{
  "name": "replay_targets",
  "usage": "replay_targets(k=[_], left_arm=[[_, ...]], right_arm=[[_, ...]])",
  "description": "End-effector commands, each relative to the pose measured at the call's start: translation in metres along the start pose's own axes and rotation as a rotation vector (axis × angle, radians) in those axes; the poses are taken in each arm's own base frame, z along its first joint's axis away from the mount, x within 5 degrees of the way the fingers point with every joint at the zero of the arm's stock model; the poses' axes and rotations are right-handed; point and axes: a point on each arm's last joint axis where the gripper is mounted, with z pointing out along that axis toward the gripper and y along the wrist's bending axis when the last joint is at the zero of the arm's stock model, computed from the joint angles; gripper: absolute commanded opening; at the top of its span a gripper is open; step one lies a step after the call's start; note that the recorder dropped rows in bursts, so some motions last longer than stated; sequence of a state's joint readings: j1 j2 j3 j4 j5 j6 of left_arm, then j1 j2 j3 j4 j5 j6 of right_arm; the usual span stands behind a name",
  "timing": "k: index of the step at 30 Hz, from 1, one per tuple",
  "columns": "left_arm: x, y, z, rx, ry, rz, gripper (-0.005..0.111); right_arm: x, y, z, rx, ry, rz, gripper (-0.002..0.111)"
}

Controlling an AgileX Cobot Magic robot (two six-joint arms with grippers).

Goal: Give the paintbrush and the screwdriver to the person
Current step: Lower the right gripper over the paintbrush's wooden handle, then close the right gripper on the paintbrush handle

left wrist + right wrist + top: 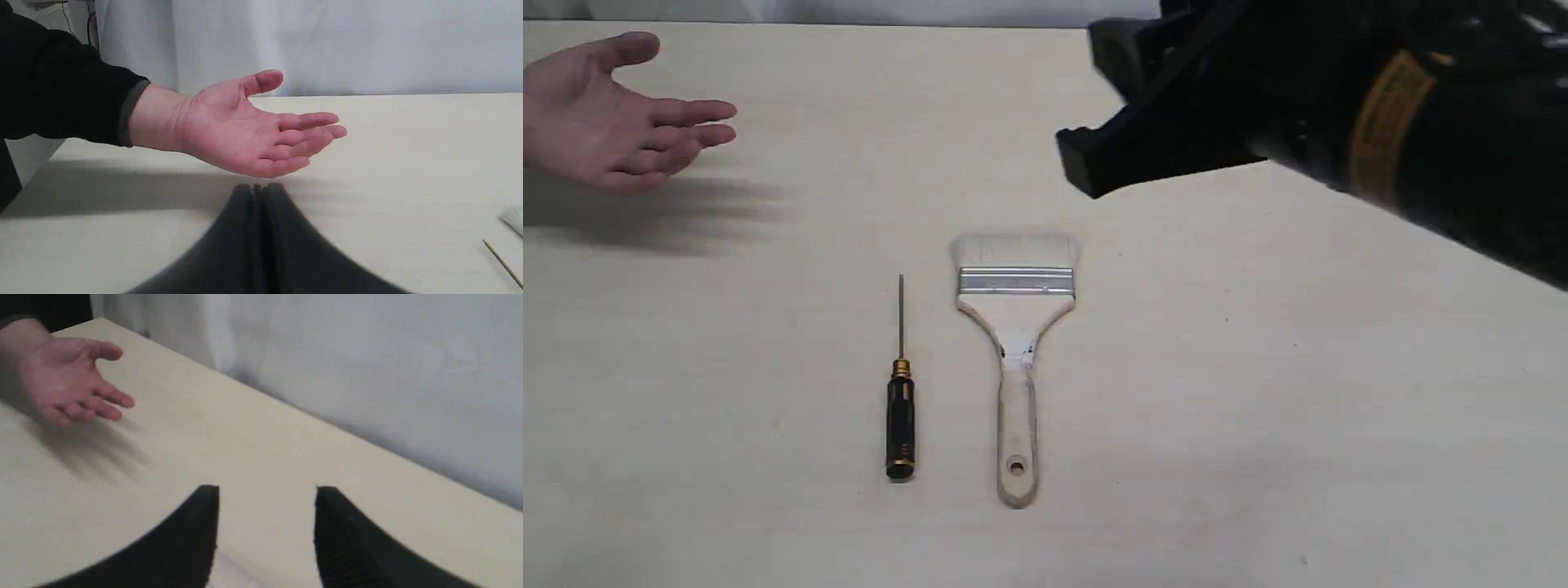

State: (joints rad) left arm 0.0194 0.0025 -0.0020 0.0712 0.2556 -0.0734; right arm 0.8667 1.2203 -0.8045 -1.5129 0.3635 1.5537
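The paintbrush point(1015, 359) lies flat mid-table, its pale bristles pointing toward the far edge. The screwdriver point(900, 408) lies parallel just left of it, shaft pointing the same way. The person's open palm point(600, 122) hovers over the far left corner. My right gripper point(1094, 106) hangs open above the table, beyond and right of the bristles, holding nothing. In the right wrist view the gripper point(267, 490) frames bare table, with the bristles point(229, 575) at the picture's edge and the hand point(69, 384) off to one side. My left gripper point(259, 188) is shut and empty, well short of the palm point(245, 126).
The pale wooden table point(1298, 408) carries only the two tools. A grey-white curtain point(347, 45) hangs behind its far edge. The person's black sleeve point(53, 81) reaches in from the side. The screwdriver's tip point(502, 263) shows at the edge of the left wrist view.
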Motion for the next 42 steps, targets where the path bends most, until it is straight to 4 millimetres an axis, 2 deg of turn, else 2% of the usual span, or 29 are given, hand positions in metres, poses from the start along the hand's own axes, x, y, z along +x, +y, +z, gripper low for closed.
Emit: replay_targets(k=[1, 6, 11, 13, 17, 20, 26, 34, 42], left_arm=[[0.0, -0.001, 0.0, 0.009, -0.006, -0.001, 0.0], [0.0, -0.001, 0.0, 0.009, -0.006, -0.001, 0.0], [0.0, -0.001, 0.0, 0.009, -0.006, -0.001, 0.0], [0.0, -0.001, 0.0, 0.009, -0.006, -0.001, 0.0], [0.0, -0.001, 0.0, 0.009, -0.006, -0.001, 0.0], [0.0, -0.001, 0.0, 0.009, -0.006, -0.003, 0.0], [0.0, -0.001, 0.0, 0.01, -0.006, -0.005, 0.0], [0.0, -0.001, 0.0, 0.01, -0.006, -0.005, 0.0], [0.0, -0.001, 0.0, 0.01, -0.006, -0.005, 0.0]], right_arm=[[0.006, 0.009, 0.025, -0.022, 0.093, 0.043, 0.056], [0.021, 0.024, 0.069, 0.012, 0.287, 0.057, 0.056], [0.041, 0.032, 0.109, 0.094, 0.591, 0.009, 0.056], [0.049, 0.035, 0.125, 0.09, 0.694, 0.065, 0.054], [0.066, 0.044, 0.15, 0.05, 0.782, 0.114, 0.045], [0.075, 0.048, 0.166, 0.046, 0.802, 0.086, 0.046], [0.103, 0.056, 0.184, 0.054, 0.889, 0.112, 0.06], [0.147, 0.059, 0.192, 0.107, 1.063, 0.104, 0.06], [0.152, 0.064, 0.19, 0.111, 1.111, 0.209, 0.06]])
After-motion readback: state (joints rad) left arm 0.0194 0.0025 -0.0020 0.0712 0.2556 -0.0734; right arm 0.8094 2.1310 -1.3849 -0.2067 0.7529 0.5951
